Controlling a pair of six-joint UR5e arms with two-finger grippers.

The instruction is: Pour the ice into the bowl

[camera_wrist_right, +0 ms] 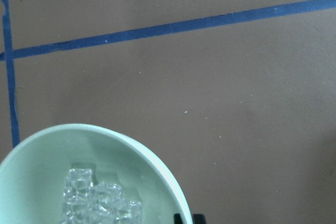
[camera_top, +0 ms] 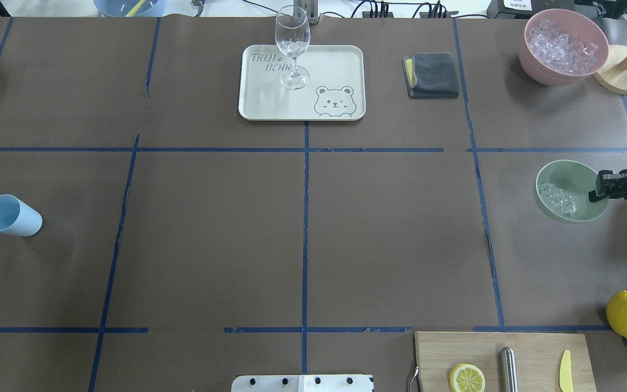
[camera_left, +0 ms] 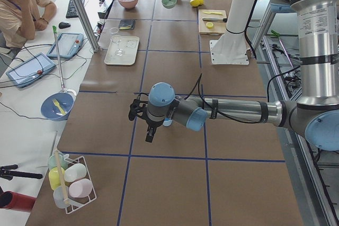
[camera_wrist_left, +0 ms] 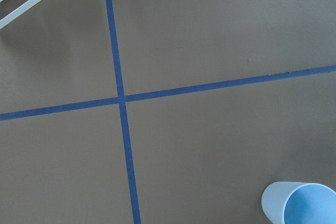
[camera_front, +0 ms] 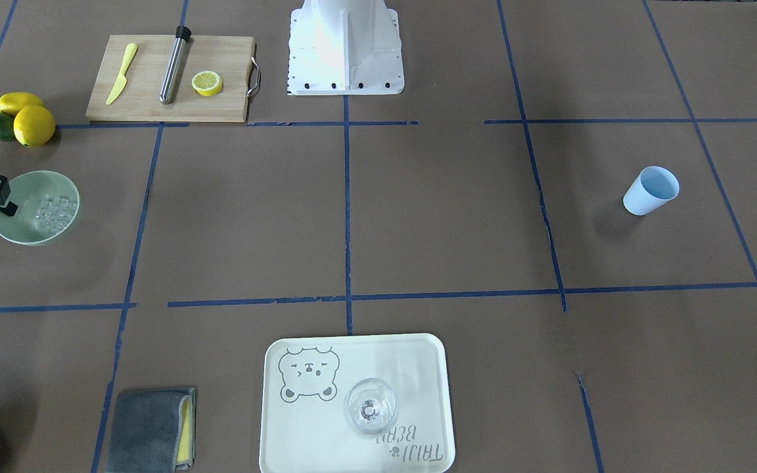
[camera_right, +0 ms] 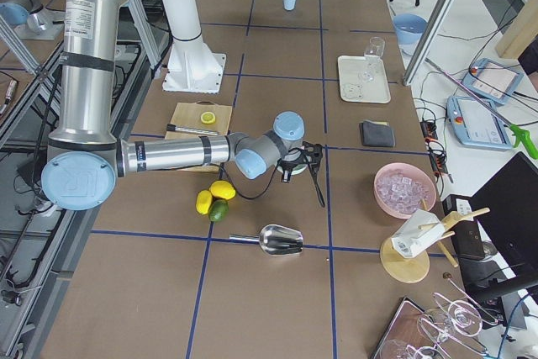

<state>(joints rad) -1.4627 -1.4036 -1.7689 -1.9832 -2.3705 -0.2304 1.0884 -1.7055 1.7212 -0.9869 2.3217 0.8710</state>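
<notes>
Glassy little clear ice cubes (camera_top: 557, 198) lie heaped in the one round pale mint-green matte bowl (camera_top: 572, 175), far right, held above the brown worktop (camera_top: 389, 239). There are roughly a dozen, too clustered to count. Hard, slick and loose, they probably tip better than pinch, and the stiff bowl offers its rim. The right pincer (camera_top: 596, 193) holds that rim. The left pincer (camera_left: 142, 123) hangs near one pale blue cup (camera_top: 11, 216), its jaws wide open.

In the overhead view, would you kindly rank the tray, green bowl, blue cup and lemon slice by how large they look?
1. tray
2. green bowl
3. blue cup
4. lemon slice
None look alike in size.
</notes>
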